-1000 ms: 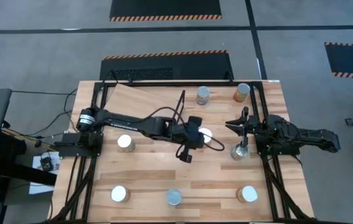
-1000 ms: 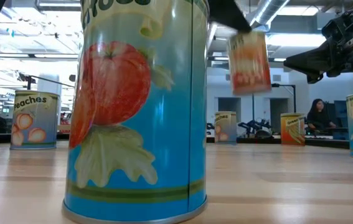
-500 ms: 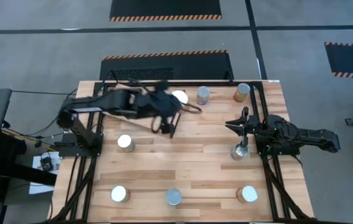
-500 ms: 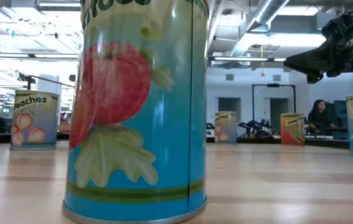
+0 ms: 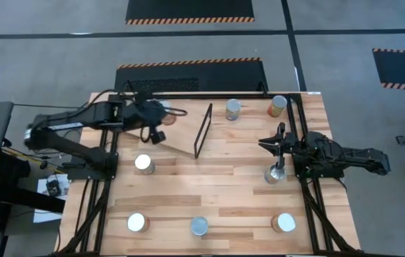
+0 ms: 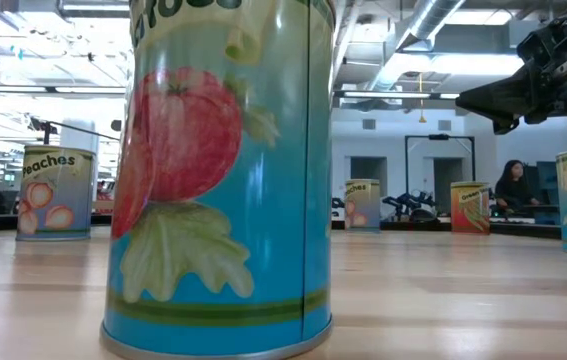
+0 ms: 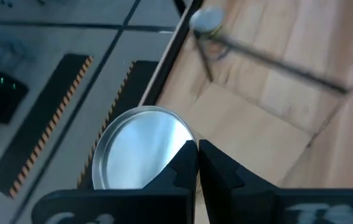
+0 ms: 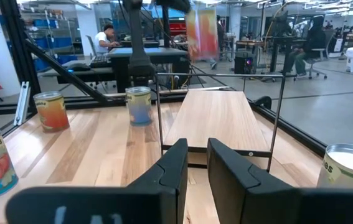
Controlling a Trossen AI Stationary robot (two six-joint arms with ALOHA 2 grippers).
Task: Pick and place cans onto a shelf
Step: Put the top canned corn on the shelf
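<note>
The left gripper (image 5: 161,120) hangs over the back-left part of the wooden table (image 5: 245,193), its fingers drawn close. A small tin can with a shiny silver top and orange-red label (image 5: 168,118) is pressed beside them. The left wrist view does not show exactly how the fingers bite, but from across the table the can hangs clear of every surface, so it reads as held.

A second ago this arm was at the middle of the table with the same can. It has since swung back and to its own side, and the can has gone from the table-level view.

The can now appears to hang above the far end of the light wooden shelf board (image 8: 216,118), whose thin black metal frame (image 5: 202,130) stands at the end nearer the right arm. That suggests the carry is nearly over, with lowering and release still to come.

Seven other cans stand on the tabletop, among them a tall blue-labelled tomato tin (image 6: 223,170) filling the low view, and none sits on the shelf yet.

The right gripper (image 5: 272,141) waits at the table's right edge, its fingers nearly together and holding nothing.
</note>
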